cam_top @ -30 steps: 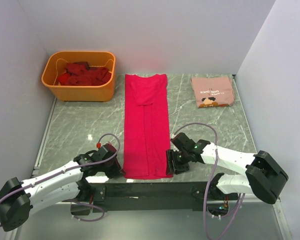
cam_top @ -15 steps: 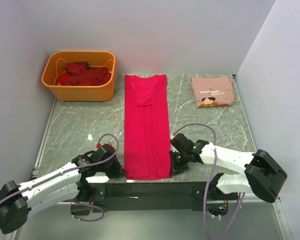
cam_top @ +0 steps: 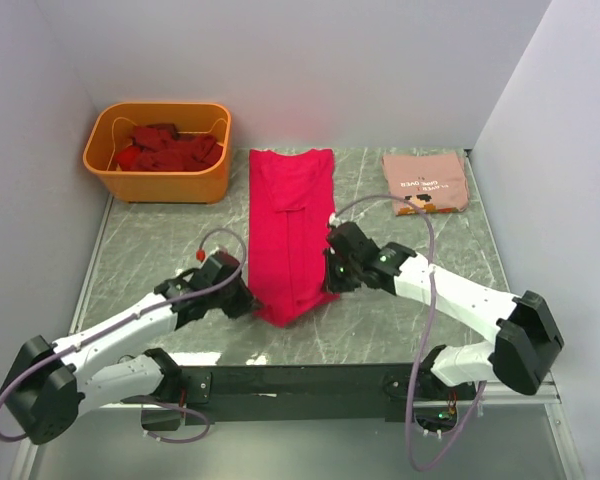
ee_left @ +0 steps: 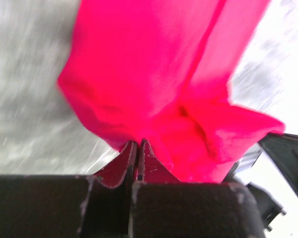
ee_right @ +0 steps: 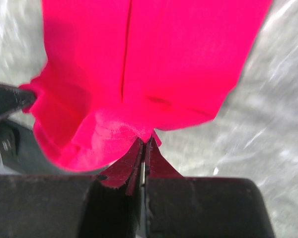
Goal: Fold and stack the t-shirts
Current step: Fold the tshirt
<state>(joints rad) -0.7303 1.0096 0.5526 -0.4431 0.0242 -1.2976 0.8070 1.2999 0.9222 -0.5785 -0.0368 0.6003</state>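
Observation:
A bright crimson-pink t-shirt (cam_top: 292, 215) lies as a long narrow strip down the middle of the table, collar end at the back. Its near hem is lifted and sags between the two grippers. My left gripper (cam_top: 248, 295) is shut on the hem's left corner (ee_left: 139, 134). Over on the hem's right corner (ee_right: 149, 130) my right gripper (cam_top: 330, 272) is shut as well. A folded salmon-pink t-shirt (cam_top: 425, 182) with a dark-and-white print lies at the back right. Dark red t-shirts (cam_top: 168, 148) fill the orange tub (cam_top: 158, 187).
The orange tub stands at the back left corner by the white wall. White walls close the table on left, back and right. The grey marble tabletop (cam_top: 160, 250) shows on both sides of the pink strip.
The right gripper has shut on the hem's right corner. Both grippers have lifted the near hem and carried it away from the table's front edge toward the back.

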